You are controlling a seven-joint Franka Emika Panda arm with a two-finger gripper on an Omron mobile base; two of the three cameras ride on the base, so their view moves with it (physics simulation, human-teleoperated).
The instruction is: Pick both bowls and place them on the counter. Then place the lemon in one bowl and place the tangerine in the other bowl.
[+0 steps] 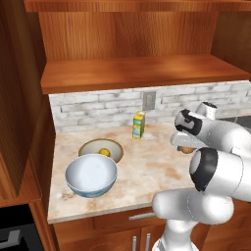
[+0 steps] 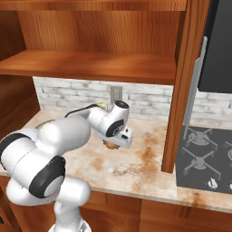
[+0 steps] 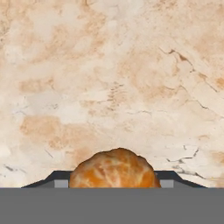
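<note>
step: carrying the tangerine (image 3: 113, 168) to the empty white bowl (image 1: 91, 175); judged, since the lemon (image 1: 104, 152) already sits in the tan bowl (image 1: 100, 147).
how: lift clear of the bench (image 1: 147, 166), keep the fruit level, travel toward the white bowl well off to the gripper's side, lower inside its rim before releasing.
gripper (image 2: 112, 144): grasping the tangerine, fruit seated between the fingers.
tangerine: in the gripper, just above the bench.
arm: elbow bent, hand tilted down over the bench.
</note>
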